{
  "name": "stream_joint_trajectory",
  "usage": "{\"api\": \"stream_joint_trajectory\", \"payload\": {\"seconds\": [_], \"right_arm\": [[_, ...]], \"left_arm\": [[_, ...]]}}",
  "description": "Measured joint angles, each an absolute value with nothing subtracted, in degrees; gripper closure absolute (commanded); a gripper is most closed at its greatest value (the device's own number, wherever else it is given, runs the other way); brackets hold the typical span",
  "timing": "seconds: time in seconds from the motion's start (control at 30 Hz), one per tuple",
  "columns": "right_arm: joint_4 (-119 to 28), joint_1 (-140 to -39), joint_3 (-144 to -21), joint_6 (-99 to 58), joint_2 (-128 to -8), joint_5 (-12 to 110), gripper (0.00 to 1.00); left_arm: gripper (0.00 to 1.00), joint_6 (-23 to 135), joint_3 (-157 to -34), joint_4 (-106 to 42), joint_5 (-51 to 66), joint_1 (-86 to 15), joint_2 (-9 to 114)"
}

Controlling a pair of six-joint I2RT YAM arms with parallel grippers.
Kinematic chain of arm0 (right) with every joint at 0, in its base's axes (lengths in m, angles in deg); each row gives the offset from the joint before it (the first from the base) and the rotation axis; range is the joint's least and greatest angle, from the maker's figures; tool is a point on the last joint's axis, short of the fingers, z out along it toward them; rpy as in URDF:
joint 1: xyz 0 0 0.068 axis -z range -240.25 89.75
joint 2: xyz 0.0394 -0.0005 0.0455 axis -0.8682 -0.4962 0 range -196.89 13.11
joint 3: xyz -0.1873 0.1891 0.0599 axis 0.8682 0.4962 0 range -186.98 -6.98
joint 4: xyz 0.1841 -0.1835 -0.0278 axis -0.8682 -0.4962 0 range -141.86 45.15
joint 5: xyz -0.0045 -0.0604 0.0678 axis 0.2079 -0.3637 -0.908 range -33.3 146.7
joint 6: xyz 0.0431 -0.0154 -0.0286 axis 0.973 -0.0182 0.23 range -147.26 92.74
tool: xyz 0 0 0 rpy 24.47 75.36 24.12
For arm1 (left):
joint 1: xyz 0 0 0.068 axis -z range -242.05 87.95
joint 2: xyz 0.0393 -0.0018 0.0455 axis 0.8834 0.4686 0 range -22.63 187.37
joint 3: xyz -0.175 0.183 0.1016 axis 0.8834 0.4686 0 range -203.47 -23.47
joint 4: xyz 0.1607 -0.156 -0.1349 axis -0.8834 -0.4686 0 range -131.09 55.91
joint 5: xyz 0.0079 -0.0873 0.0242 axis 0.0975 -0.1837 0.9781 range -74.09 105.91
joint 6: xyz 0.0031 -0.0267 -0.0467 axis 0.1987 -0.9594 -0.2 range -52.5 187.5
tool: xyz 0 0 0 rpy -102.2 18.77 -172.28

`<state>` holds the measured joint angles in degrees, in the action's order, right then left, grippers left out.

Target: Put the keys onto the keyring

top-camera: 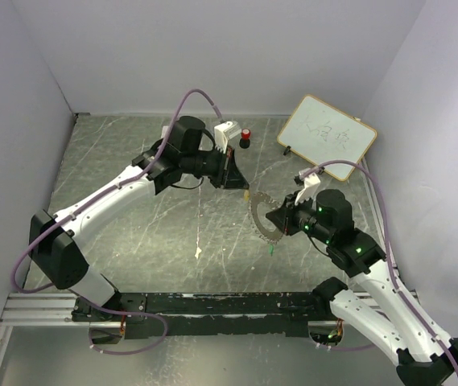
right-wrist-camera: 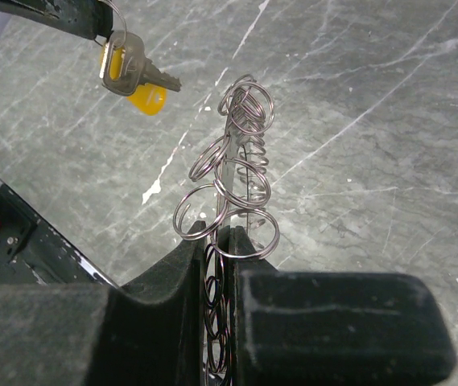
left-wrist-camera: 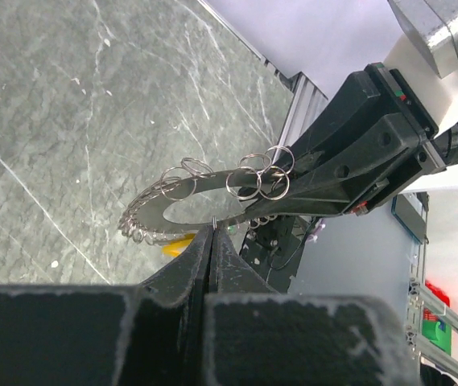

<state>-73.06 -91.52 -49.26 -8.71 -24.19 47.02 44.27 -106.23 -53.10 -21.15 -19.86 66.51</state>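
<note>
Grey-green marbled desk (top-camera: 132, 233) inside a white-walled enclosure, with both arm bases on an aluminium rail (top-camera: 43, 310) at the near edge.

Nearest in: right end effector (top-camera: 275, 217) is clamped on the keyring (top-camera: 259, 219). Its jaws pinch the flat silvery band at the rim. The right wrist view shows the ring edge-on, standing up out of the fingers, with small split rings fanning off both sides. The ring is held up off the desk and tilted.

Green key (top-camera: 270, 250) is only a small green speck just at the ring's near edge. Can't tell whether it hangs from the ring or lies on the desk beneath it.

Further out: left end effector (top-camera: 237, 178) reaches in from the left, jaws pressed together. The yellow key (right-wrist-camera: 128, 68) dangles from its fingertips, pinched at the top, blade pointing toward the ring. The key is near the ring's far edge but not touching it, and the right wrist view shows a clear gap. In the left wrist view the ring lies straight ahead of the closed fingertips, with the right end effector gripping its opposite side.

Far side: red-capped black knob (top-camera: 245, 138) stands on the desk behind the left wrist. Small whiteboard (top-camera: 327, 133) with handwriting leans at the back right, well apart from the work.
</note>
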Motion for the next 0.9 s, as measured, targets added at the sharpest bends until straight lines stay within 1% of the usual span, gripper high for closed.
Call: {"api": "stream_joint_trajectory", "payload": {"seconds": [0.33,0.53,0.7,0.9], "right_arm": [[-72.5,-91.7,-46.7,-14.0,-24.0,45.4,1.0],[-71.9,-92.3,-46.8,-15.9,-26.2,44.5,1.0],[-71.9,-93.1,-46.8,-16.8,-27.2,44.3,1.0],[-71.9,-94.1,-46.8,-17.2,-27.2,44.4,1.0]], "left_arm": [[0.93,44.9,-101.6,-51.8,-22.2,-20.3,64.6],[0.93,45.0,-100.5,-50.8,-23.3,-20.4,64.2],[0.93,45.5,-100.7,-51.0,-24.8,-20.4,64.4],[0.93,48.1,-104.0,-53.8,-26.6,-20.4,66.8]]}}
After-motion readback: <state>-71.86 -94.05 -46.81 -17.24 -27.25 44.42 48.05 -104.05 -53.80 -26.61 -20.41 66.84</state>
